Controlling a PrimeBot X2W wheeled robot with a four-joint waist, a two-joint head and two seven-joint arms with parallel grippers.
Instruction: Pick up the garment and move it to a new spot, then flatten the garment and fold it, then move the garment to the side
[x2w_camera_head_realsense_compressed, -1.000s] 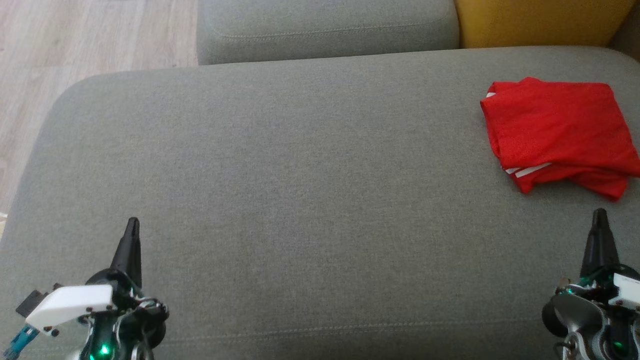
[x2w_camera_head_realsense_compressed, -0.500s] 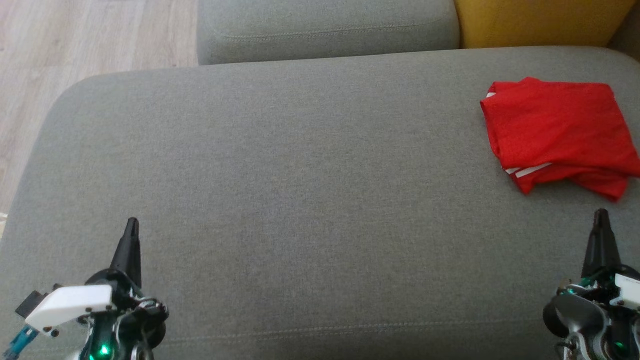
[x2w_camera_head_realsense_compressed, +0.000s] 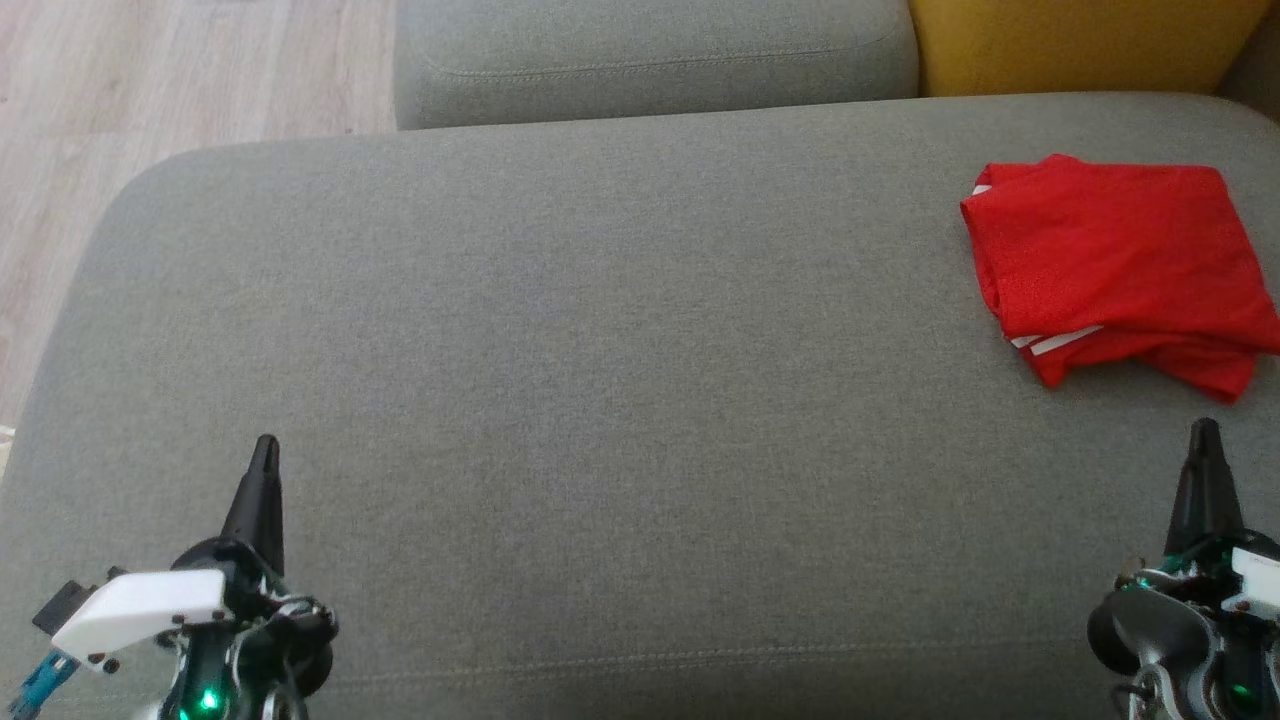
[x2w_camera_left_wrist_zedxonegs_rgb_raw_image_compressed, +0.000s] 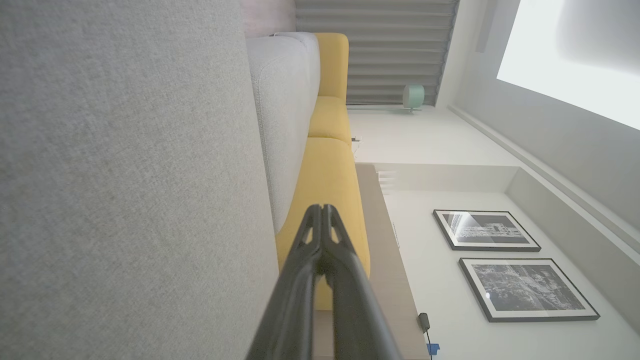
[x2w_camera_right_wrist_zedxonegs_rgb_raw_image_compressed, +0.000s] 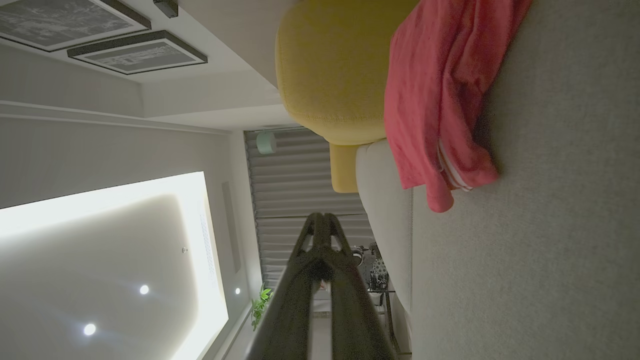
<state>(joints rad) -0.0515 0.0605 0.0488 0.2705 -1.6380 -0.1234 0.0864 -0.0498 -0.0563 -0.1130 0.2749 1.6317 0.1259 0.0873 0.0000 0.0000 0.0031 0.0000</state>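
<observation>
garment: red fabric garment with white stripes (x2w_camera_head_realsense_compressed: 1115, 265) — lies folded in a compact stack at the right end of the grey fabric sofa cushion (x2w_camera_head_realsense_compressed: 600, 400) | left tool (x2w_camera_head_realsense_compressed: 265, 445): fingers pressed together, empty, well apart from it | right tool (x2w_camera_head_realsense_compressed: 1205, 432): likewise closed, empty, near its front edge | progress: fold and side placement look done — nothing evidently left

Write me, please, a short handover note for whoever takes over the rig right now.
Left gripper: shut, empty, low on the left over the grey cushion.
Right gripper: shut, empty, just short of the garment.
Red garment: folded, lying at the cushion's right side, touched by neither gripper.
Done, by the look of it: folding and setting aside.
Left: probably nothing; its near edge looks a little untidy.
</observation>
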